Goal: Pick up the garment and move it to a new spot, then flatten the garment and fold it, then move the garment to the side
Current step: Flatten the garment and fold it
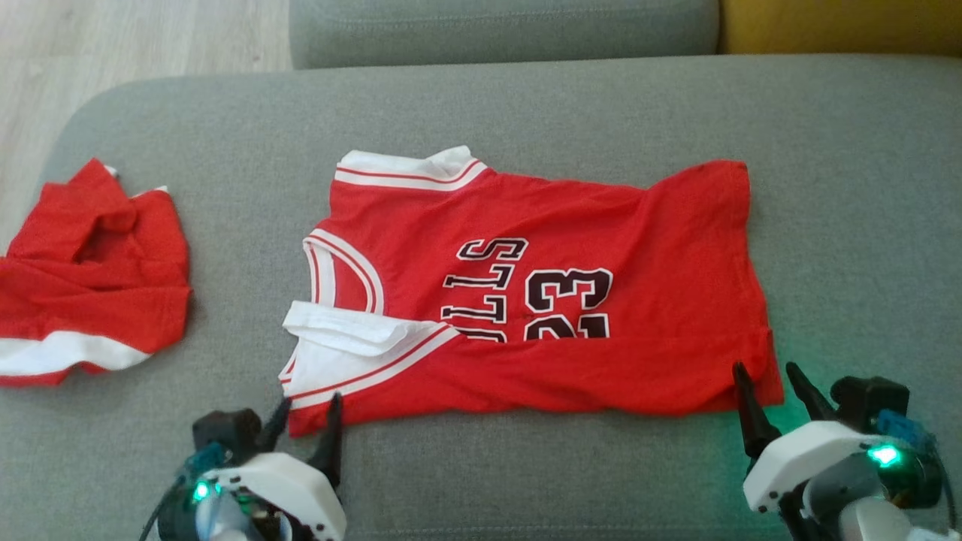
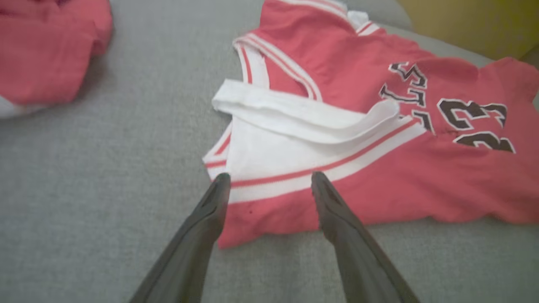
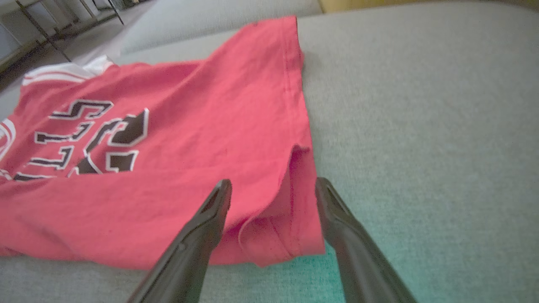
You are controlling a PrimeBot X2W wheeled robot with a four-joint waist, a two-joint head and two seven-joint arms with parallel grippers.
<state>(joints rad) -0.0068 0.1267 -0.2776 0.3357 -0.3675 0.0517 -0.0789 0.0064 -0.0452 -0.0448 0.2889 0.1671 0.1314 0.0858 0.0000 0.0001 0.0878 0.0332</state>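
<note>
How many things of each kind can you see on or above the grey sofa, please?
Red-and-white fabric jersey printed 23: 1
Crumpled red fabric garment with white band: 1
Left end effector, right end effector: 2
Total: 4

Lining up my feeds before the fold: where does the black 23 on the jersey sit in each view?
Head view: the 23 is just right of centre on the jersey, its lower part tucked under a fold.
Left wrist view: right side, around mid-height.
Right wrist view: left side, around mid-height.
Shared landmark: the far white shoulder band, top centre-right in the left wrist view, upper left in the right wrist view.
</note>
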